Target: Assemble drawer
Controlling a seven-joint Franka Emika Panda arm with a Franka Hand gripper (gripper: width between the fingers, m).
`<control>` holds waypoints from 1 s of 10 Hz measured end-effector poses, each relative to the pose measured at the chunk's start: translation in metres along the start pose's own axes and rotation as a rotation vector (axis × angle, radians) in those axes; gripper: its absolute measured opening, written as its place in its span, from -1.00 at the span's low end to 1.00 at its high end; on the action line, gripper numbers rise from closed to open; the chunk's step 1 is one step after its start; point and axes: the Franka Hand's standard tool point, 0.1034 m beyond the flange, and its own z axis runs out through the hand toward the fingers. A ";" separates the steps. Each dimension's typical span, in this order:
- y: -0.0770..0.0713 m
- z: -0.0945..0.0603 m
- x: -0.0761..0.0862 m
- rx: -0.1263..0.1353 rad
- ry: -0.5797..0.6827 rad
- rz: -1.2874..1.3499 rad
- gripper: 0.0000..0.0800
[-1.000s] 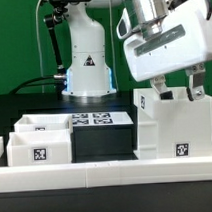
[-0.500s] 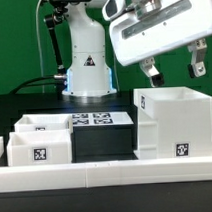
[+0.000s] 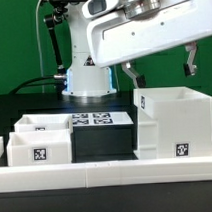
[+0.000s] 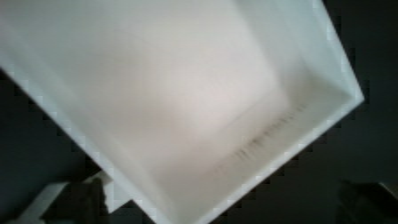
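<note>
The hand [image 3: 160,66] hangs in the air with its two fingers [image 3: 191,60] spread wide and nothing between them. Right below it, with a clear gap, the big white box [image 3: 175,126] stands upright on the counter [image 3: 19,106] at the exterior view's right. The box's open top faces up toward the hand, and the fingertips sit above the rim without touching it. A black-and-white tag shows low on the box's front face. In the wrist view the pale hollow of this box fills most of the picture, skewed and blurred, with dark counter around it.

Just beside the box, toward the exterior view's left, the marker board [image 3: 93,120] lies flat on the counter. Further left a small white box [image 3: 40,149] with a tag on its front stands near the front edge, and a second small box [image 3: 40,123] sits close behind it. A long white ledge [image 3: 107,174] runs along the front of the counter, and the arm's white base [image 3: 89,67] rises at the back
</note>
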 end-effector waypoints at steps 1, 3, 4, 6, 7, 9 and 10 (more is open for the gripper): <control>0.002 0.002 0.003 0.000 0.032 -0.091 0.62; 0.005 0.003 0.002 -0.007 0.029 -0.245 0.62; 0.008 0.002 0.003 -0.013 0.027 -0.329 0.62; 0.043 -0.011 -0.001 -0.038 -0.002 -0.506 0.62; 0.061 -0.014 -0.004 -0.047 -0.009 -0.550 0.62; 0.102 -0.015 -0.007 -0.071 0.036 -0.568 0.62; 0.125 -0.011 -0.012 -0.074 0.034 -0.574 0.62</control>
